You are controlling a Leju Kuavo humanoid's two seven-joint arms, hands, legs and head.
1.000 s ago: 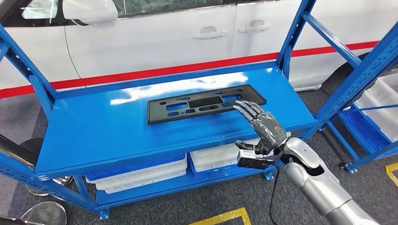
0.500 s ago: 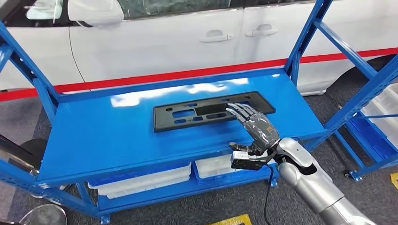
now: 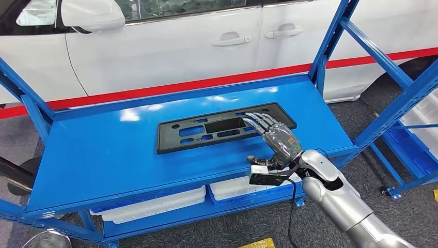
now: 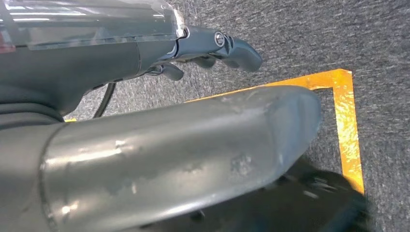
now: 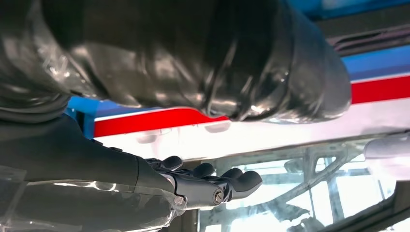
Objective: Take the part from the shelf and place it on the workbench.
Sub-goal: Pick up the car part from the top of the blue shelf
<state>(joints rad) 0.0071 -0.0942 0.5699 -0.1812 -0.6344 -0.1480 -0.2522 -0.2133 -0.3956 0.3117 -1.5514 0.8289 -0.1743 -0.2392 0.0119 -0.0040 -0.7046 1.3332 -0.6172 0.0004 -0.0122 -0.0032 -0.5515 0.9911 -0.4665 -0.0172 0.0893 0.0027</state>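
Right hand (fingers spread) over part.

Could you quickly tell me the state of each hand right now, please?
Left hand: holding nothing; open or shut cannot be told.
Right hand: open, fingers spread over the black part, not gripping.

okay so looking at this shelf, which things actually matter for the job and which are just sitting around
Job:
black part, lying flat on the blue shelf
right hand, fingers spread over the part's right end

Just around:
white trays on the lower level
white car behind
yellow floor marking
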